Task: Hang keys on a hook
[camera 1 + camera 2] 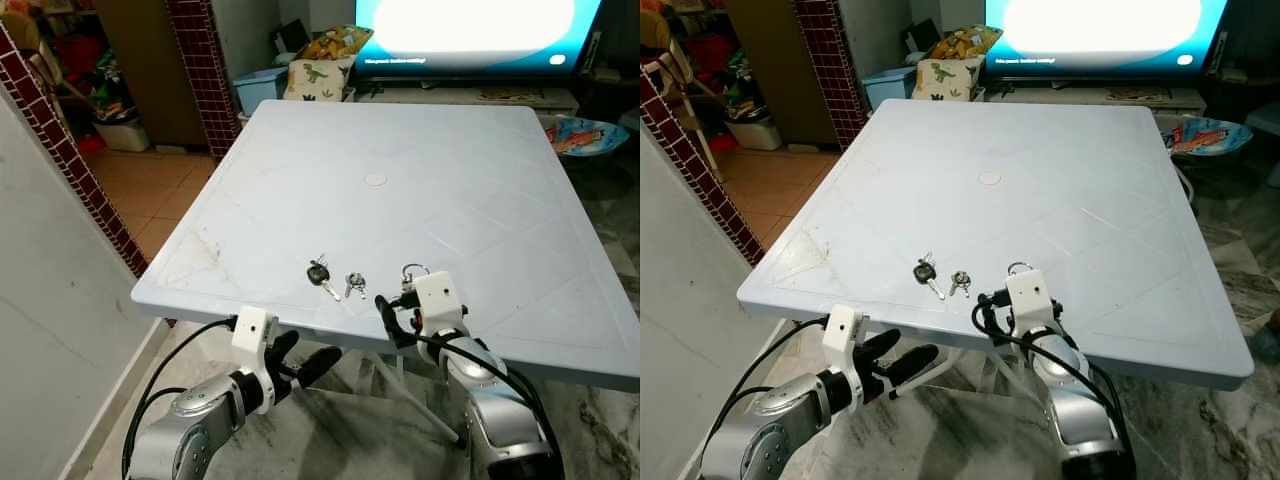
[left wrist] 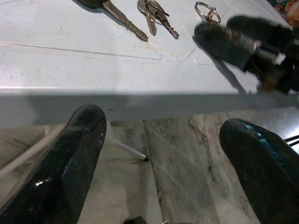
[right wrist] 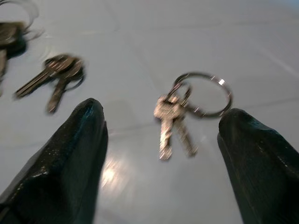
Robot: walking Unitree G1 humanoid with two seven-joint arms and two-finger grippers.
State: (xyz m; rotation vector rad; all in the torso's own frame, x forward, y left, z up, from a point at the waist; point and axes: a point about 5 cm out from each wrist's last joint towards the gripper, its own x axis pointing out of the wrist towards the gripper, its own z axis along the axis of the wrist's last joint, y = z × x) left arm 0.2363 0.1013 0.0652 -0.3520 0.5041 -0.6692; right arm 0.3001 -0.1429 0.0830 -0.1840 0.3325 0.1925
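- Right end effector (image 3: 159, 140) hangs low over the near part of the white tabletop (image 1: 420, 200), fingers spread wide, holding nothing.
- Ring keys (image 3: 180, 116) lie flat on the tabletop, right between its 2 fingers and just ahead of the tips. Not touching them yet.
- The big ring (image 3: 205, 93) is on the far side from the end effector. The 2 small keys point back toward it, so the long way of the bunch runs straight along the fingers, not across.
- 2 more bunches lie off to the left of the right end effector: a small silver pair (image 1: 354, 284) nearby, then a black-head key (image 1: 320, 274) further on.
- Left end effector (image 1: 305, 362) sits below the tabletop edge, fingers spread, empty. All keys are up & ahead of it, past the edge.
- So the right arm is much closer to the ring keys. Left arm is low and well apart.
- My guess for the next move: right end effector goes forward, low over the tabletop, & squeezes shut on the ring keys. Keys are thin & flat, so they may slip out.
- No hook that I can spot here. Hanging part not yet done.
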